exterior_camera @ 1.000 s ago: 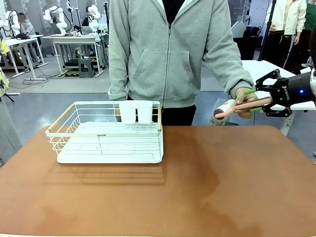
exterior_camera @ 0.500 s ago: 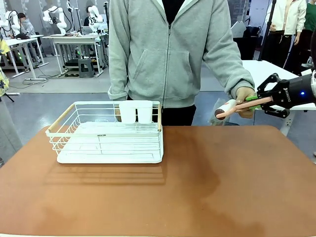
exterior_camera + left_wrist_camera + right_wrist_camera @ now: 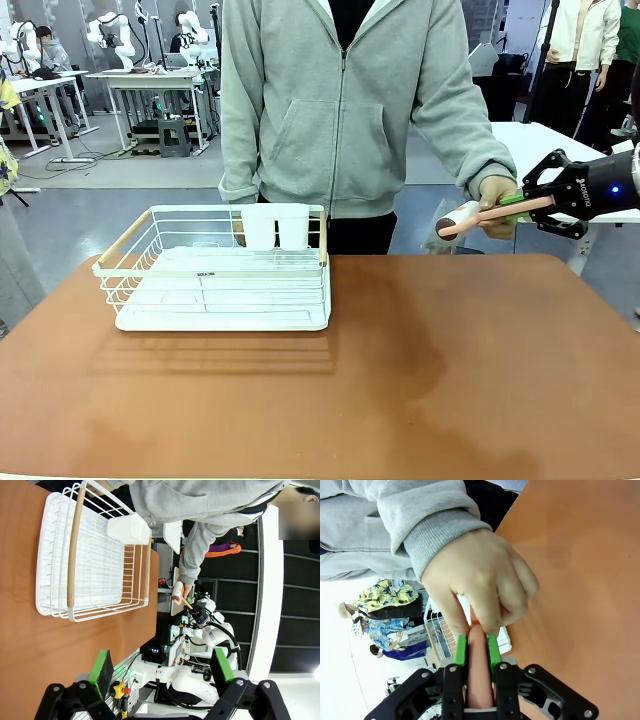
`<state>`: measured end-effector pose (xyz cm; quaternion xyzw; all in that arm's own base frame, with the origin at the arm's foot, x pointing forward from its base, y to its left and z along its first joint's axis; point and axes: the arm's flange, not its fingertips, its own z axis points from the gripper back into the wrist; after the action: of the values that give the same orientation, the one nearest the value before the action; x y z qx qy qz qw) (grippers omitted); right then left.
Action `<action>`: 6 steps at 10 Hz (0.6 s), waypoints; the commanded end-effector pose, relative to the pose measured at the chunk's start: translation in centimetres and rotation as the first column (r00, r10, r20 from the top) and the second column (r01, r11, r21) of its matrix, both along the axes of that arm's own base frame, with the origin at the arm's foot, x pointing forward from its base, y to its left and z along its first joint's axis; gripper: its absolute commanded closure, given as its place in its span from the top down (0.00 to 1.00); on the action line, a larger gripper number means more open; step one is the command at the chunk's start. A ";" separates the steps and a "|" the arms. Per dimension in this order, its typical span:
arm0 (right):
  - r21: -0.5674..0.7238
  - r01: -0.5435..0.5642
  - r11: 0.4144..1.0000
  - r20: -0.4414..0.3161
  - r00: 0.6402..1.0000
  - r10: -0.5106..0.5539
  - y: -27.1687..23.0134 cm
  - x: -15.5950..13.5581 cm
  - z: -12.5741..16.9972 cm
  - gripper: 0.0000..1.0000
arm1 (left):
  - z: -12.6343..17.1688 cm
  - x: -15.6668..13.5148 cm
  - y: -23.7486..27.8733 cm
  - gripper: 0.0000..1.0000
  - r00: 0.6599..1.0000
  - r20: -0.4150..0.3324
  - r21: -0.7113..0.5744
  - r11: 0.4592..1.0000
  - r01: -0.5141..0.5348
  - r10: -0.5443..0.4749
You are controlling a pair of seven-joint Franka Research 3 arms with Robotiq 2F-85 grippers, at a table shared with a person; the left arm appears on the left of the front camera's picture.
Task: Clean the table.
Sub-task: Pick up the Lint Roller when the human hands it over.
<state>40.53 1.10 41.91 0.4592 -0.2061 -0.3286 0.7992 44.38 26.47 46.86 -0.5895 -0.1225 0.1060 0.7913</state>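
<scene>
Grip is seen at the right edge of the front view, beyond the far edge of the table. The pink handle of a lint roller is clamped between the pads of the right gripper. The same handle is also held by a person's hand, touching the pad tips. The left gripper is spread wide, with nothing between its pads. The lower half of the front view is filled by the table, and a white dish rack is set on its left part.

Lab — white metal-legged workbenches, floor cables behind
</scene>
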 end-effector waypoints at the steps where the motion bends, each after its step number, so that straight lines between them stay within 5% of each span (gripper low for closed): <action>1: 0.001 -0.001 1.000 -0.002 1.000 0.001 0.1 0.0 0.0 0.00 | 0.0 -0.3 0.2 1.00 1.000 0.006 0.006 1.000 0.011 -0.011; 6: 0.001 -0.001 1.000 -0.002 1.000 0.001 0.1 0.0 0.0 0.00 | 0.0 -0.3 0.2 1.00 1.000 0.006 0.006 1.000 0.011 -0.011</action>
<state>40.53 1.10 41.91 0.4592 -0.2060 -0.3287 0.7992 44.38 26.47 46.86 -0.5895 -0.1225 0.1060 0.7913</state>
